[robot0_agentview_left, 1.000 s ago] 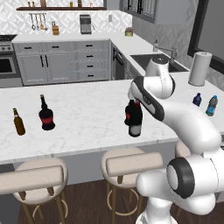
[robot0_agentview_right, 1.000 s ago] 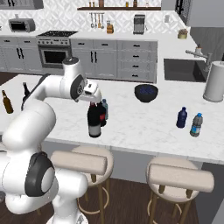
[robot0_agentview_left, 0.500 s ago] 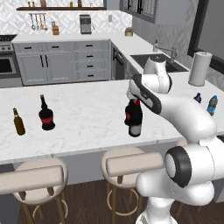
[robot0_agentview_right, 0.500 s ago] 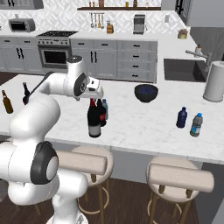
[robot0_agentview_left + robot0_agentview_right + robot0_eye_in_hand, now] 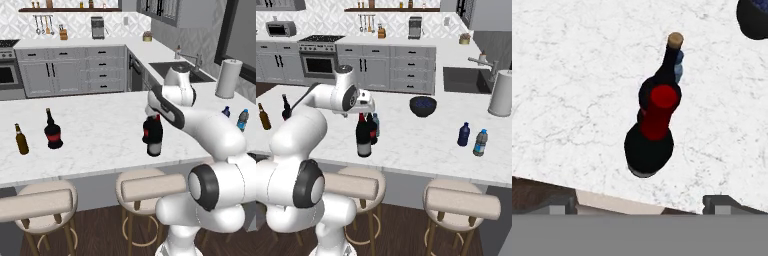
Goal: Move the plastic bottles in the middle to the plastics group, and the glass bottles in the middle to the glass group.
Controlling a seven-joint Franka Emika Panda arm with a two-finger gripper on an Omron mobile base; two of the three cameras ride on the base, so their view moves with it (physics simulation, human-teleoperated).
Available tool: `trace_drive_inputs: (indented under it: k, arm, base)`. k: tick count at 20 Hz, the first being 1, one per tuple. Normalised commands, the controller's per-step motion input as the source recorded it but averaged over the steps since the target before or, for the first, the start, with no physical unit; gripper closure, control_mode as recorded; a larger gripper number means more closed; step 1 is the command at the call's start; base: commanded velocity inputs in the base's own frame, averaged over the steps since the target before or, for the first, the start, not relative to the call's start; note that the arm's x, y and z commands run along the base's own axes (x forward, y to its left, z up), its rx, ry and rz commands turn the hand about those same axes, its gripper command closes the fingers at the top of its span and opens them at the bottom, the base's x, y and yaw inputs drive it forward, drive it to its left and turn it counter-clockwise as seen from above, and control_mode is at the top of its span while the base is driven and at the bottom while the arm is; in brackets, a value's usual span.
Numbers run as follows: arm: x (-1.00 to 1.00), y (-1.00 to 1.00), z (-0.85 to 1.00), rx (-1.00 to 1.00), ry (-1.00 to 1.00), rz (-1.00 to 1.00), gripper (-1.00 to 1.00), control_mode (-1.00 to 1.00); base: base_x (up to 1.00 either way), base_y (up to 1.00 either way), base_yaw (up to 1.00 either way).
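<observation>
Below me on the white marble counter, three bottles stand upright in a tight cluster near the front edge. The tall dark wine bottle with a red top (image 5: 655, 130) is nearest the edge. Just behind it stands a squat dark bottle with a red band (image 5: 372, 131). A small light-blue plastic bottle (image 5: 376, 124) peeks out behind those.

Far right stand a dark-blue bottle (image 5: 463, 134) and a clear bluish bottle (image 5: 480, 142). Far left stand an amber bottle (image 5: 21, 139) and another squat red-banded bottle (image 5: 52, 132).

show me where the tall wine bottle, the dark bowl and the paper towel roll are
wine bottle (image 5: 363, 137), right base view, on its dark body.
dark bowl (image 5: 423, 106), right base view, on its side wall.
paper towel roll (image 5: 226, 79), left base view, on its white side.
</observation>
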Motion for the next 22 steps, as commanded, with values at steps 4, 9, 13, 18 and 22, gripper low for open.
trace_drive_inputs:
  k: [4, 9, 13, 18, 22]
  arm:
    - [0.33, 0.00, -0.17, 0.00, 0.00, 0.00, -1.00, -1.00]
    - [0.37, 0.00, -0.06, 0.00, 0.00, 0.00, -1.00, -1.00]
    - [0.28, 0.00, -0.14, 0.00, 0.00, 0.00, -1.00, -1.00]
    - [0.13, 0.00, -0.23, 0.00, 0.00, 0.00, -1.00, -1.00]
    - [0.10, 0.00, -0.17, 0.00, 0.00, 0.00, -1.00, -1.00]
  base:
    - [0.00, 0.00, 0.00]
    - [0.00, 0.00, 0.00]
    - [0.00, 0.00, 0.00]
    - [0.00, 0.00, 0.00]
    - [0.00, 0.00, 0.00]
